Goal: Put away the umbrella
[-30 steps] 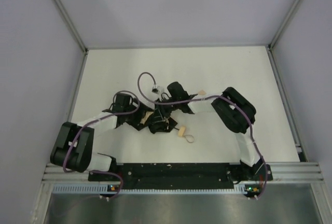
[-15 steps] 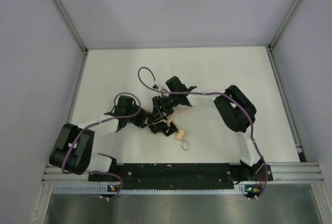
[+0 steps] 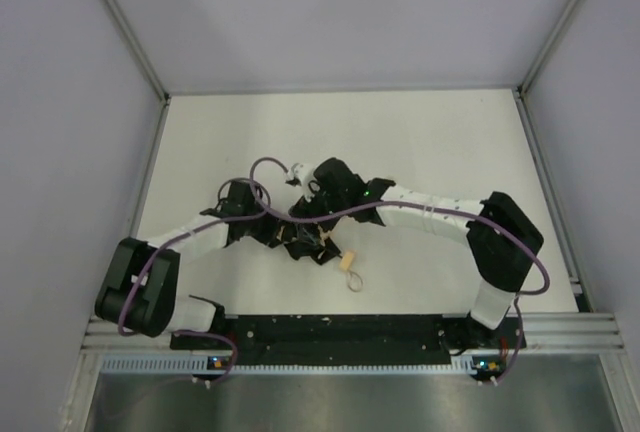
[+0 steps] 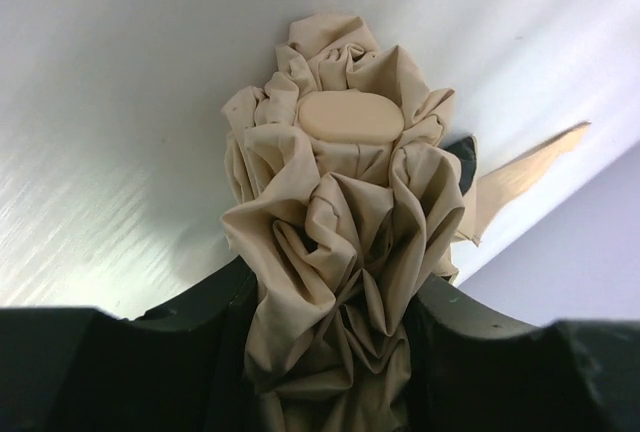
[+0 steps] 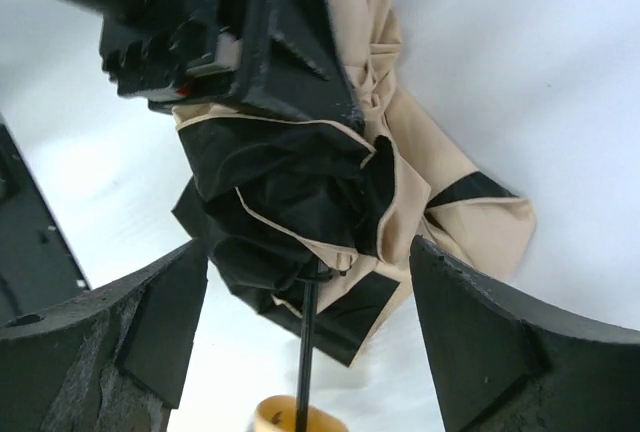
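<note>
Left gripper (image 4: 335,297), partly closed, pinches the bunched canopy of a compact folding umbrella (image 4: 350,117) of crumpled beige fabric, with both fingers pressed into the cloth. Right gripper (image 5: 305,257) hangs just beside it, jaws wide, holding nothing. The umbrella lies midway across the white counter (image 3: 430,132), nearer its near edge. Progress looks partial: the canopy is collapsed, but its folds are loose, the thin black shaft (image 5: 305,342) is out to the small tan handle (image 3: 348,260), and no band is seen fastened.

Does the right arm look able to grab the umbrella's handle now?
Probably yes: the right gripper is open over the umbrella, and the handle shows bare between its fingers, nothing covering it.
</note>
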`<action>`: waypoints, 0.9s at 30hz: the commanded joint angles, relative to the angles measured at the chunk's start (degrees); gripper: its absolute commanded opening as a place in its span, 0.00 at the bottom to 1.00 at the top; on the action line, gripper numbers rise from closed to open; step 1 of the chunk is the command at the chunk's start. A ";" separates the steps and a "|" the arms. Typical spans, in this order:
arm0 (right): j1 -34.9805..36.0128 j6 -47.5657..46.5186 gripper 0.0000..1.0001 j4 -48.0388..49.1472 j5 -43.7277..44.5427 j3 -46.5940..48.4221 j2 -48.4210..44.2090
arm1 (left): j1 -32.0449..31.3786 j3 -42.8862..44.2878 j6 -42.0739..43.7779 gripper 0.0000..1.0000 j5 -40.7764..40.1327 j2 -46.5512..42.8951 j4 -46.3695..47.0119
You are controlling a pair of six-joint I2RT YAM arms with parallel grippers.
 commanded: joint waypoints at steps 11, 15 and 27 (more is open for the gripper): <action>10.68 -6.97 0.70 5.68 33.26 5.35 16.02 | 0.09 9.08 -1.68 0.00 -2.24 9.01 -24.49; 10.42 -5.11 0.42 8.75 37.70 0.71 17.26 | 0.09 8.64 -1.94 0.00 -1.71 7.97 -23.18; 4.71 -0.54 0.00 20.80 16.10 -12.14 10.49 | 1.67 -3.21 3.23 0.98 -4.18 -6.96 1.22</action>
